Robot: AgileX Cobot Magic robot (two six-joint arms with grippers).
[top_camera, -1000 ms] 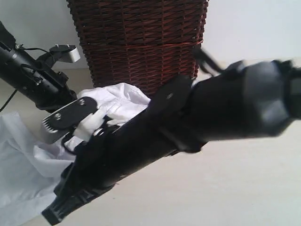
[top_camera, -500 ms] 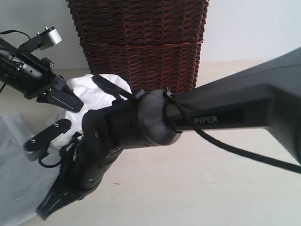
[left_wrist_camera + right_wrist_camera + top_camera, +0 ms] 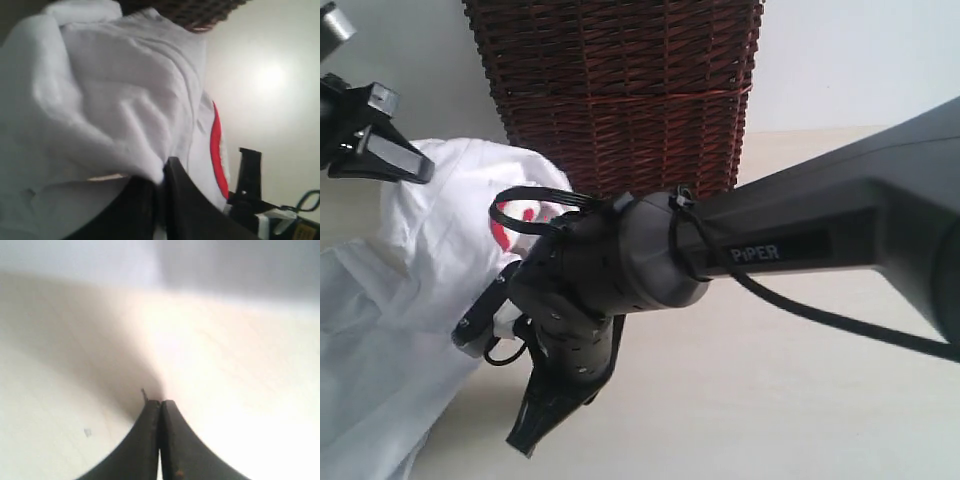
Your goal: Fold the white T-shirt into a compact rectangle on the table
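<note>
From the exterior view, the white T-shirt [image 3: 430, 270] is at the left of the table [image 3: 800, 400]. One part is raised into a soft peak and the rest spills in loose folds toward the near left edge. Your left gripper [image 3: 412, 165] sits at that peak, far left. Your right gripper [image 3: 532, 435] reaches across from the right and points down just beside the cloth. Behind stands a dark brown wicker basket [image 3: 620, 90], stiff and ribbed. I judge you are spreading the shirt out for its first fold, so lift it clear of the basket and let the fabric hang before laying it flat.

In the left wrist view, the left fingers are pinched on a thick gathered fold of the shirt [image 3: 100, 100]. The cotton looks limp and matte, puckered at the pinch, and a red outline of lettering [image 3: 216, 145] curves along one edge. A bunched grip like this may slip or drag several layers, so hold it firm and move slowly.

In the right wrist view, the right gripper [image 3: 160, 407] has its dark, tapered jaws pressed together with no cloth between them, over smooth pale tabletop [image 3: 225, 365]. It would have to spread those jaws before taking a hem or shoulder.
</note>
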